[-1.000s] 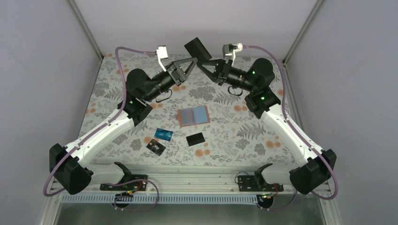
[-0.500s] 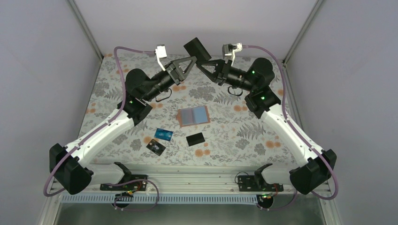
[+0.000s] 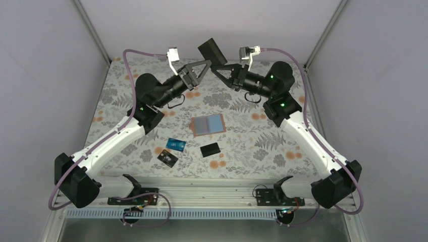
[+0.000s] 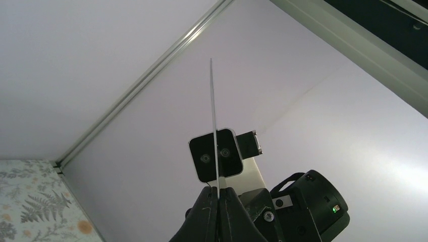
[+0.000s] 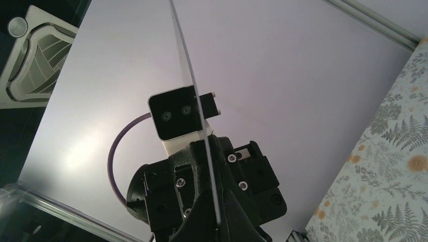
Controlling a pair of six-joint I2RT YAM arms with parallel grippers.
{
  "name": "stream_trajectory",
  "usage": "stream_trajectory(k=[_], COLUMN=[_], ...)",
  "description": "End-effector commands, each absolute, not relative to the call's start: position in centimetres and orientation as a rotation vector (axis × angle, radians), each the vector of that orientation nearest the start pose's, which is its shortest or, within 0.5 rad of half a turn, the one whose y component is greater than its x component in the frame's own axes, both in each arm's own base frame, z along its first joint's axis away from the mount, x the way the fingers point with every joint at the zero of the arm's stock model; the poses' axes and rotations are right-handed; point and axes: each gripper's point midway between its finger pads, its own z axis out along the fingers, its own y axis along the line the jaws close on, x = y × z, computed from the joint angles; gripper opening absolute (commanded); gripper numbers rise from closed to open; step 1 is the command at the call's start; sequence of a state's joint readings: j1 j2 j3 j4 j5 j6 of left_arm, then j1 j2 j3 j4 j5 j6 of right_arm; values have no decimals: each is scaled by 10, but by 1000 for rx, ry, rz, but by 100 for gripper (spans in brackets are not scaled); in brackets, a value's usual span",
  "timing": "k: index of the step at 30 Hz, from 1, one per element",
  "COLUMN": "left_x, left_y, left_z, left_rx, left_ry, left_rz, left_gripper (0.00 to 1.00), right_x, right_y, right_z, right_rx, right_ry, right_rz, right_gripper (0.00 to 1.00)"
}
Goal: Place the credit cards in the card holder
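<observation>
- Fingers [image 4: 206,214] of the left gripper [image 4: 218,193] are pressed together on the lower edge of a black credit card [image 4: 214,121], with no gap showing on either side of it.
- The right gripper [image 5: 214,201] is clamped on the same card from the opposite side, its fingers [image 5: 199,212] closed flat against it.
- Both arms hold this card in the air at the table's 12 o'clock, well above the surface.
- The card holder [image 3: 208,124] lies open and flat near the table's centre, at 6 o'clock from the held card.
- Three more cards lie loose:
  - a blue card [image 3: 176,144] at the holder's 8 o'clock;
  - a printed black card [image 3: 167,158] just beyond the blue one;
  - a plain black card [image 3: 210,149] at the holder's 6 o'clock.
- The step looks like a mid-air hand-over or regrip.
  - Only one gripper should release, and only once the other's pinch is secure.
  - Neither arm should pull or twist while both hold on, or the thin plastic may bend or slip.
  - The keeper should have a short edge left free, so that edge can lead into a slot.
- The top view alone shows the card's broad face, the holder and the loose cards.
- The wrist views show the card only as an edge-on line, but they confirm the fingers' contact with it.
  - The left wrist view frames the right wrist camera [image 4: 216,159] behind that line.
  - The right wrist view frames the left wrist camera [image 5: 176,118], and there the line looks faintly bowed, though the lens may account for that.
</observation>
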State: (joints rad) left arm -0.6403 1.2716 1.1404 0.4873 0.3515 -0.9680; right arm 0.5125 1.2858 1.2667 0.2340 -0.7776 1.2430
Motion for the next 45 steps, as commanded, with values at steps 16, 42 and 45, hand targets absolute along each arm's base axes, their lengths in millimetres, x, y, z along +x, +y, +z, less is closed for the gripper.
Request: stream_trajectory(k=[16, 42, 45], left_x=[329, 330, 331], left_y=[-259, -264, -269], left_z=[399, 163, 148], left_rx=[10, 76, 71], left_ry=[1715, 2327, 2358], left_rz=[-1274, -1166, -1188], left_gripper=[2, 2, 2], right_x=[318, 381, 381], right_y=[252, 204, 206], right_z=[399, 121, 102], right_rx=[-187, 3, 8], right_ry=[1979, 2511, 2540], right_rz=[1380, 1125, 1146], right_gripper=[47, 61, 60])
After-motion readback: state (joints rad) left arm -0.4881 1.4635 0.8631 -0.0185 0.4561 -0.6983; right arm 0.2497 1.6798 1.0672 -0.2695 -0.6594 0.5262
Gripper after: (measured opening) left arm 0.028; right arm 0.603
